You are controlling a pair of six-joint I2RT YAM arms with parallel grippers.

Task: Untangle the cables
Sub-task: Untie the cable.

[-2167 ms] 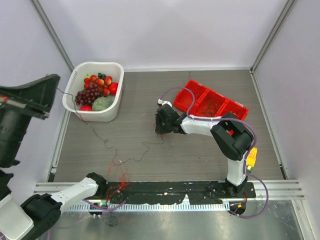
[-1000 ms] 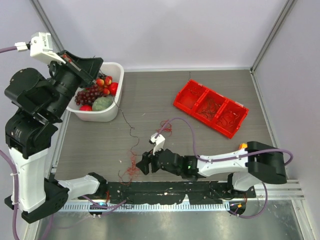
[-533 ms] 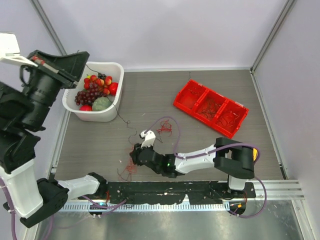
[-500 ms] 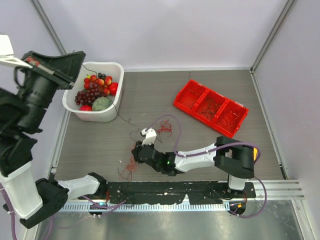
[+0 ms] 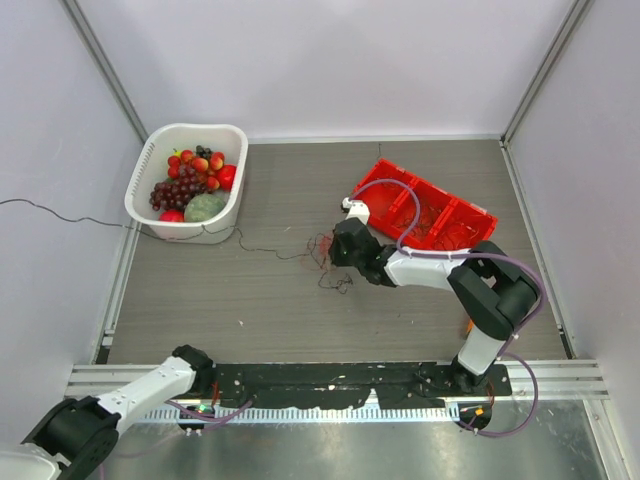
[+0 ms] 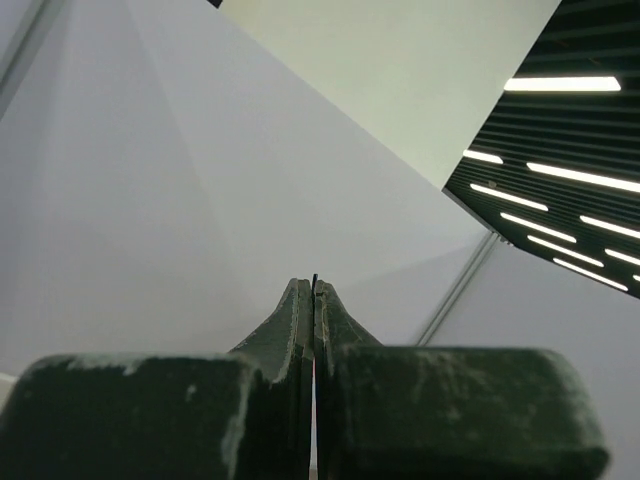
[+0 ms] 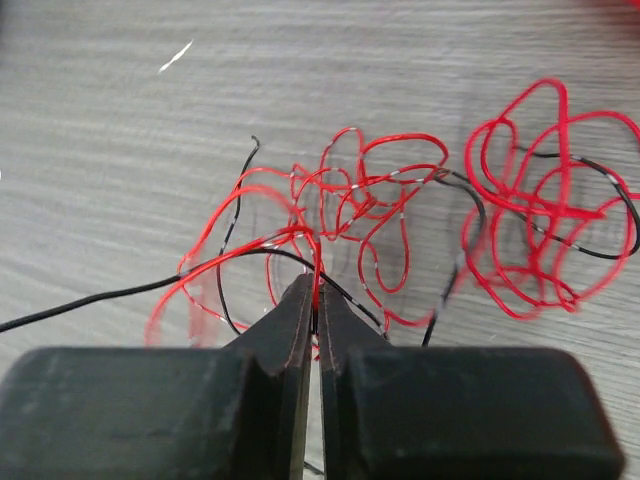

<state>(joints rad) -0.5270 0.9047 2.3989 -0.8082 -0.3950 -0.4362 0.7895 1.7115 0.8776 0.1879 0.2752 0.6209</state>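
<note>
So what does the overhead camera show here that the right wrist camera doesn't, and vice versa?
Only the overhead: the white basket of fruit, the red tray, and one dark wire stretched from the cables leftward past the basket and out of frame. Only the right wrist: the right gripper shut on a red strand, and separate red and dark loops in two loose clumps. Both: the cables, the right gripper at them, and the grey wood-grain table.

light: bright, even | shadows: faint | blur: cables (image 7: 540,215) soft at right
</note>
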